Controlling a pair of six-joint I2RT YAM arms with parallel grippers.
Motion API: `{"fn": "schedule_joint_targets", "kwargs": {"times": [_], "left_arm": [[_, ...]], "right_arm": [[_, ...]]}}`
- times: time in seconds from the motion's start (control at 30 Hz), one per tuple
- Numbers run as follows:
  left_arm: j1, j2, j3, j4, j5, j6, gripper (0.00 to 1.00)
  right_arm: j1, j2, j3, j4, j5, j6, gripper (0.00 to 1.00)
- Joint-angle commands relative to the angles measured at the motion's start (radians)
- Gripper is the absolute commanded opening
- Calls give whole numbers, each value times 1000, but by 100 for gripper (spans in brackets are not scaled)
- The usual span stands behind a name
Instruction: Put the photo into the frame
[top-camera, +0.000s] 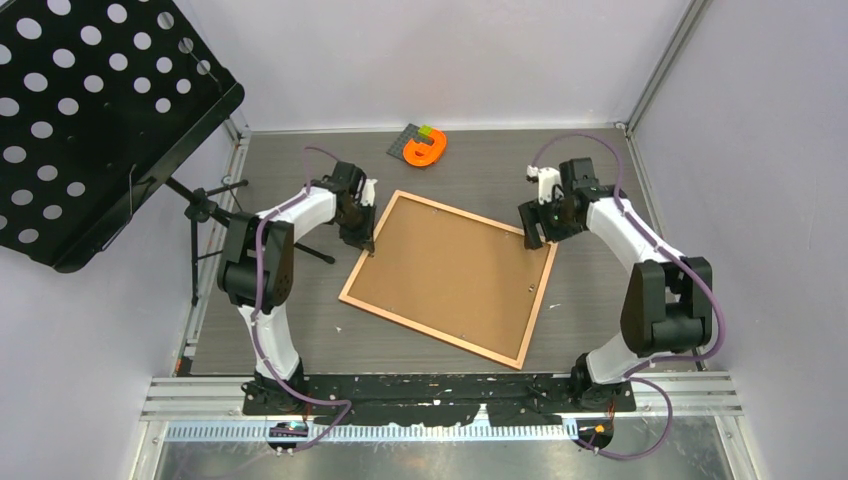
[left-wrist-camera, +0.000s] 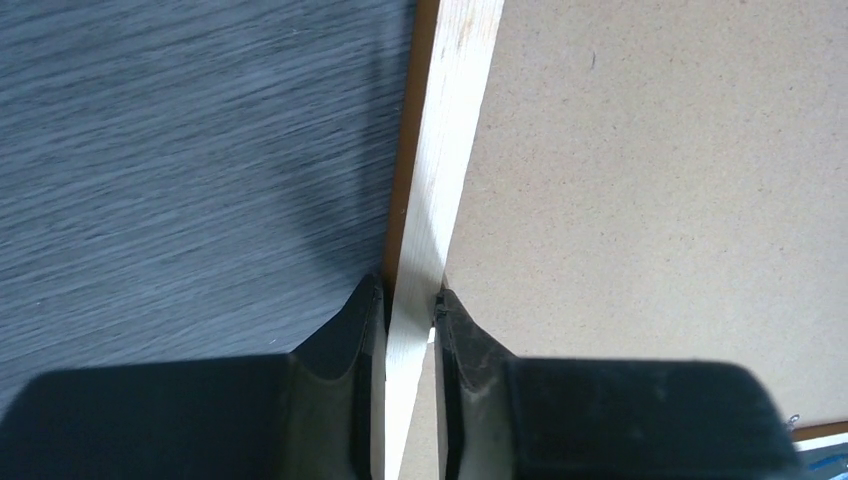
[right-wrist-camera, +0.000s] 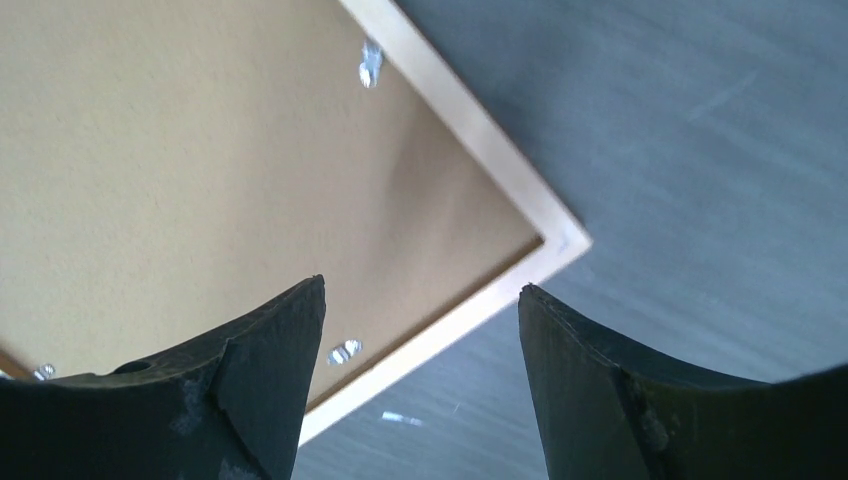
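The light-wood frame (top-camera: 430, 332) lies back-up and skewed on the dark table, and a brown backing board (top-camera: 450, 275) fills it. The photo is hidden. My left gripper (top-camera: 366, 243) is at the frame's left side. In the left wrist view the gripper (left-wrist-camera: 410, 300) is shut on the pale wooden rail (left-wrist-camera: 440, 170), one finger outside it and one over the board (left-wrist-camera: 650, 200). My right gripper (top-camera: 540, 238) hovers at the far right corner. In the right wrist view it (right-wrist-camera: 420, 285) is open, straddling the frame's edge (right-wrist-camera: 480, 130) with nothing held.
Small metal tabs (right-wrist-camera: 345, 351) hold the board (right-wrist-camera: 200, 150) in the frame. An orange object with green and grey blocks (top-camera: 425, 148) sits at the back of the table. A black perforated music stand (top-camera: 90, 110) on a tripod (top-camera: 210, 205) stands at the left.
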Motion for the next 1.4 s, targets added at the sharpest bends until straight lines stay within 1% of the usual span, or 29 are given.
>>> {"fn": "schedule_joint_targets", "kwargs": {"times": [0.0, 0.13, 0.3, 0.6, 0.67, 0.77, 0.8, 0.83, 0.87, 0.9, 0.93, 1.0, 1.1, 1.27, 1.37], "left_arm": [[-8, 10, -38, 62, 68, -52, 10], [-8, 4, -64, 81, 70, -73, 0], [-8, -4, -81, 93, 68, -84, 0], [-9, -9, -89, 102, 71, -89, 0], [-9, -11, -95, 106, 70, -91, 0], [-9, -24, -111, 116, 74, -97, 0], [-8, -30, -122, 121, 76, -103, 0], [-9, -36, -131, 127, 79, -106, 0], [-9, -42, -139, 131, 83, -111, 0], [-8, -46, -148, 131, 87, -115, 0], [-9, -52, -158, 134, 93, -120, 0], [-9, -61, -180, 141, 109, -131, 0], [-9, -75, -215, 157, 126, -147, 0], [-9, -80, -264, 181, 181, -191, 0], [-9, -79, -300, 208, 225, -244, 0]], "right_arm": [[-59, -94, -98, 17, -19, 73, 77], [-140, -82, -127, -14, -34, 65, 74], [-196, -4, -136, -33, -77, 54, 66], [-203, 117, -130, -3, -116, 63, 60], [-203, 138, -123, 2, -119, 68, 57], [-203, 165, -104, 6, -125, 75, 47], [-203, 176, -94, 9, -126, 79, 41], [-203, 184, -89, 9, -127, 80, 38], [-203, 188, -76, 10, -129, 81, 31], [-203, 198, -67, 11, -132, 82, 29], [-203, 205, -48, 12, -133, 85, 24], [-203, 229, -14, 14, -144, 92, 18], [-202, 282, 42, 27, -168, 102, 12], [-193, 357, 154, 40, -210, 90, 11], [-189, 412, 223, 38, -236, 90, 14]]}}
